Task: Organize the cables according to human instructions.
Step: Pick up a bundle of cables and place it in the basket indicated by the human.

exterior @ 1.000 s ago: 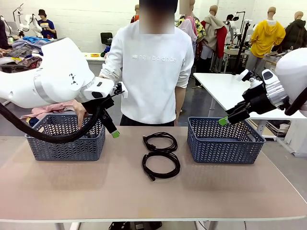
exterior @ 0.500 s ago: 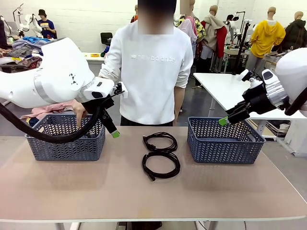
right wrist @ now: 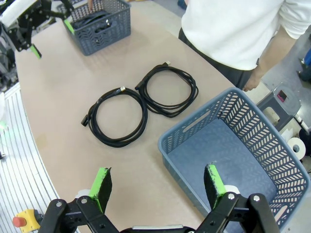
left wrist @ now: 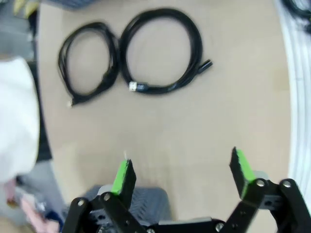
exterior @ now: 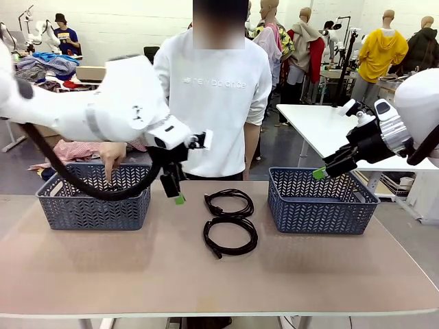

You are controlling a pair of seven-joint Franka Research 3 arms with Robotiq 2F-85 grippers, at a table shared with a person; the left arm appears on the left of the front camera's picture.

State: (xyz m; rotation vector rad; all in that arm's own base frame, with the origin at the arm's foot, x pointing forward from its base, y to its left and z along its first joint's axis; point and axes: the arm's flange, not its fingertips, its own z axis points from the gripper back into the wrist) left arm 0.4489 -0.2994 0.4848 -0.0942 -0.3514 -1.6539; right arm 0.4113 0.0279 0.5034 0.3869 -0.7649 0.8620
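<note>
Both pairs of jaws stand wide apart with nothing between them. Your left gripper (left wrist: 182,170) hangs pads-down over bare tabletop, and your right gripper (right wrist: 158,187) sits above the near edge of the right basket (right wrist: 218,150).

On the tan table (exterior: 206,288), two cables lie loose between the baskets, the nearer coil (exterior: 232,251) touching the farther coil (exterior: 228,192).

Since a second ago, your left arm has swung from over the left basket (exterior: 92,205) toward the middle. Its tip is now just left of the farther coil. The right arm has not moved.

The person (exterior: 216,103) stands at the far edge, one hand (exterior: 110,159) reaching down into the left basket.

Your right wrist view shows dark cords (right wrist: 95,20) in that basket, but you cannot count them. Your left wrist view is blurred.

Behind are white tables (exterior: 322,127) and heaps of clothes (exterior: 41,65).
</note>
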